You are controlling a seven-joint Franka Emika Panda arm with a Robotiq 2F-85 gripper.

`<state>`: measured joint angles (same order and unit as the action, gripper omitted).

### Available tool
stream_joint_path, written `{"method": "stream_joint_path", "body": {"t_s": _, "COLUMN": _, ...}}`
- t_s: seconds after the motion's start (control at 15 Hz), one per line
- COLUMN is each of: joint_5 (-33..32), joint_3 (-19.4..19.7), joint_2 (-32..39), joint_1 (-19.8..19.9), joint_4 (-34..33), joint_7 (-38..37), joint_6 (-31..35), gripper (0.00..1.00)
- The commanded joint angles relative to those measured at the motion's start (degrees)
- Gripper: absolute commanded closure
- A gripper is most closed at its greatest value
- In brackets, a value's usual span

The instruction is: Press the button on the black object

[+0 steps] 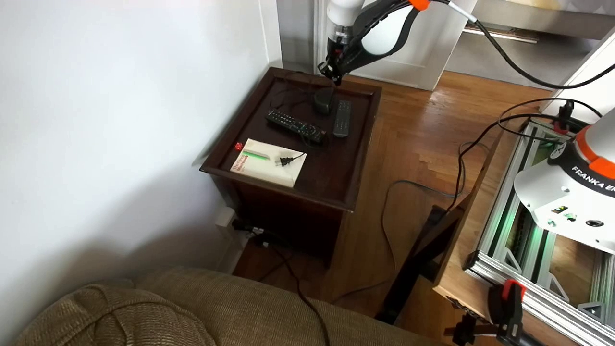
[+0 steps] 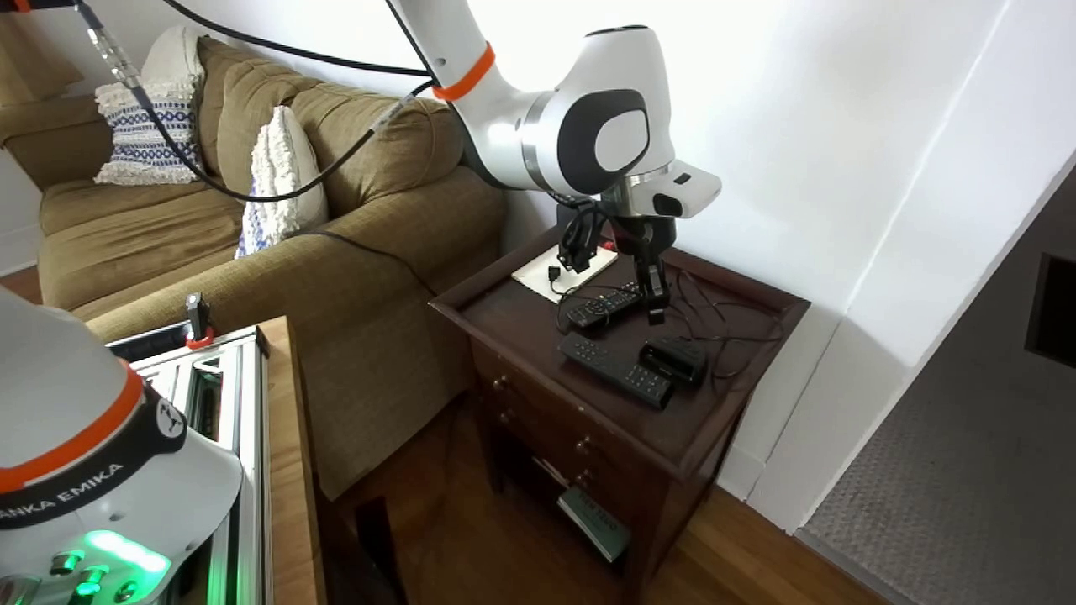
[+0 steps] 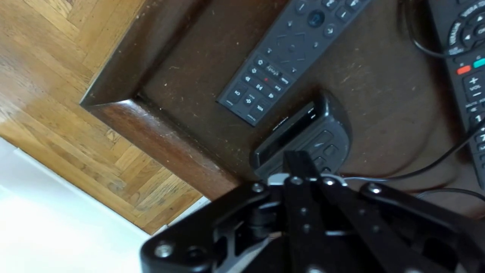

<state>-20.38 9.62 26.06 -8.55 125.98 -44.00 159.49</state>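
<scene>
The black object is a small alarm clock with a dark display and several buttons on its top. It sits on the dark wooden side table; it also shows in an exterior view and in the wrist view. My gripper points down above the table, near the clock and apart from it in an exterior view. In the wrist view the fingertips are together with nothing between them, and they cover part of the clock's button face.
A grey remote lies beside the clock. A second black remote lies farther along the table. A pale book with a plug on it and a red die are near the table's end. Thin cables run behind the clock.
</scene>
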Motion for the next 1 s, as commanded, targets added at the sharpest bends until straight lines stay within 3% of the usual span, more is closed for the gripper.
{"method": "stream_joint_path", "body": {"t_s": 0.0, "joint_5": 1.9, "joint_3": 1.6, "joint_2": 0.09, "joint_1": -1.71, "joint_4": 0.05, "joint_7": 1.44, "joint_6": 0.15, "gripper": 0.99}}
{"method": "stream_joint_path", "body": {"t_s": 0.93, "joint_5": 0.74, "joint_3": 8.6, "joint_2": 9.84, "joint_1": -8.99, "joint_4": -6.98, "joint_7": -0.26, "joint_6": 3.87, "gripper": 1.0}}
